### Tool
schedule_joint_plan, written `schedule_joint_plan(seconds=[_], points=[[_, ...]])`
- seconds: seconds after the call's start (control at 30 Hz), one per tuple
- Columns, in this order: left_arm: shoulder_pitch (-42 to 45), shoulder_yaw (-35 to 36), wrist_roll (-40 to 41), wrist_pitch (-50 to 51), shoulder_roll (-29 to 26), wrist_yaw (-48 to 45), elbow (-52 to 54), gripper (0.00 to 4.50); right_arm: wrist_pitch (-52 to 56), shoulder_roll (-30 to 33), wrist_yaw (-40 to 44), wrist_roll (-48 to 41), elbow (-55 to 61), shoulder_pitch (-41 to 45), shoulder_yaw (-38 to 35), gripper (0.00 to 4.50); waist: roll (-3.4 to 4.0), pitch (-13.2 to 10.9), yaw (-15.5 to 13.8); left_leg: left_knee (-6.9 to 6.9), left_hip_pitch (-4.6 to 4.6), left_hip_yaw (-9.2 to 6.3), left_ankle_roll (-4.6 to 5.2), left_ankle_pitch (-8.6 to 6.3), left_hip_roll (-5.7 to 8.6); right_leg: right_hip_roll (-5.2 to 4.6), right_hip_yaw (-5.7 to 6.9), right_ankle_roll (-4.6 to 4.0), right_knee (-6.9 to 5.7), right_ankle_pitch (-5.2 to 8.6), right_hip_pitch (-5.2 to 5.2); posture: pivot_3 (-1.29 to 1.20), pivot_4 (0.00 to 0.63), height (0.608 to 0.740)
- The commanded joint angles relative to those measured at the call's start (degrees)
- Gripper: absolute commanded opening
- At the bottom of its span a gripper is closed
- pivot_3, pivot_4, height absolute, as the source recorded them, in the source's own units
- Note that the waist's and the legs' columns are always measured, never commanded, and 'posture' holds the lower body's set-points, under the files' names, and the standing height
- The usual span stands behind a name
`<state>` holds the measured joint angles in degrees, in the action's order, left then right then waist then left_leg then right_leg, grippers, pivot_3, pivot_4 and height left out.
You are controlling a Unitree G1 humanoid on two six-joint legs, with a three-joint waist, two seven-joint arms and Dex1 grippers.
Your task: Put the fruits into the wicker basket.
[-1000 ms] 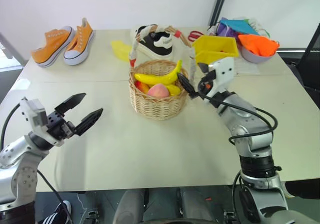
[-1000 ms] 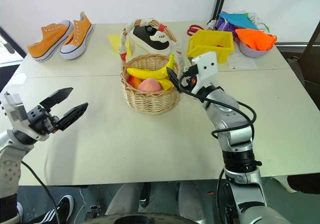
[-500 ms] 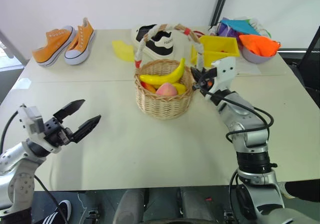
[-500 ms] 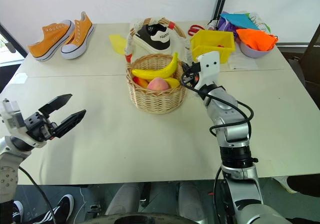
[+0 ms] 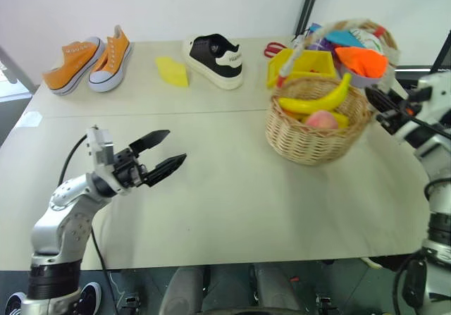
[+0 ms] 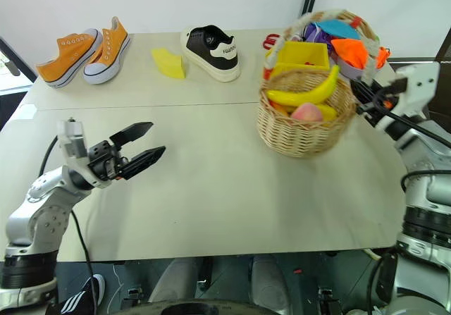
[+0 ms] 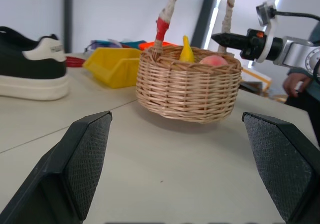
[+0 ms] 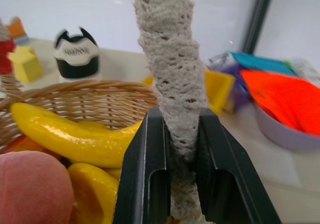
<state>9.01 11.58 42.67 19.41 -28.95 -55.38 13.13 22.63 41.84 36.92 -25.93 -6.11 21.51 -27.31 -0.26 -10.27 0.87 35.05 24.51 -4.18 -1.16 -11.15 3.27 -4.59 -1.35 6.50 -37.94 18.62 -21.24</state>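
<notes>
Fruit's done, banana [image 5: 316,103] and peach [image 5: 321,119] sit in the wicker basket [image 5: 317,128]: your right gripper [image 8: 174,149] pinches its handle, left gripper [image 5: 163,153] spread wide, so set it down gently.

The black-and-white sneaker [image 6: 210,44] carries small dark lettering on its white heel patch (too small to read).

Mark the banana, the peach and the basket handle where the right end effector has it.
banana [image 6: 312,93]: right eye view, middle of its curve.
peach [image 6: 306,113]: right eye view, top of its pink skin.
basket handle [image 8: 172,83]: right wrist view, white wrap just above the shut fingers.
</notes>
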Motion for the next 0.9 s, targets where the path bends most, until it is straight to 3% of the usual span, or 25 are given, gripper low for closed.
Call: schedule_joint_plan(seconds=[0.03, 0.33, 0.6, 0.63, 0.9], points=[[2.54, -1.71, -1.30, -1.22, 0.97, -0.40, -1.40, 4.50, -5.92, 2.46, -0.20, 1.00, -3.17, -0.83, -4.79, 0.10, 0.02, 0.01, 0.03, 0.00, -0.01, 0.03, 0.00, 0.00, 0.00, 0.00, -0.01, 0.00, -0.02, 0.00, 0.01, 0.00, 0.150, 0.740], [4.36, -2.56, -2.30, -1.09, 1.24, -1.84, -3.35, 4.50, -13.63, 0.98, -5.05, 3.54, -7.33, -2.62, -5.51, 0.10, 0.02, 0.01, -0.13, 0.04, -0.03, 0.08, 0.01, 0.00, -0.01, 0.02, -0.03, 0.01, -0.05, 0.00, 0.01, 0.00, 0.150, 0.740], [3.82, -2.79, -2.99, -1.63, 1.66, -2.21, -3.66, 4.50, -16.70, -3.60, -11.42, 3.49, -2.89, -5.13, -6.76, 4.17, 0.02, 0.01, -0.16, 0.04, -0.04, 0.06, 0.00, 0.00, -0.01, 0.01, -0.06, 0.01, -0.05, 0.00, 0.02, 0.00, 0.150, 0.740], [3.77, -2.77, -3.02, -1.68, 1.78, -2.18, -3.67, 4.50, -17.26, -4.63, -13.34, 3.80, -1.61, -5.59, -7.17, 4.44, 0.02, 0.01, -0.17, 0.04, -0.04, 0.04, 0.00, 0.00, -0.01, 0.01, -0.06, 0.01, -0.05, 0.00, 0.02, 0.00, 0.150, 0.740], [3.47, -2.95, -3.92, -2.49, 2.05, -2.82, -4.92, 4.50, -22.75, -17.12, -28.82, 8.09, 18.57, -11.44, -6.47, 4.44, 0.05, 0.02, -0.09, 0.03, -0.04, 0.04, 0.00, 0.00, -0.01, 0.02, -0.09, 0.02, -0.09, 0.00, -0.03, 0.00, 0.150, 0.740]])
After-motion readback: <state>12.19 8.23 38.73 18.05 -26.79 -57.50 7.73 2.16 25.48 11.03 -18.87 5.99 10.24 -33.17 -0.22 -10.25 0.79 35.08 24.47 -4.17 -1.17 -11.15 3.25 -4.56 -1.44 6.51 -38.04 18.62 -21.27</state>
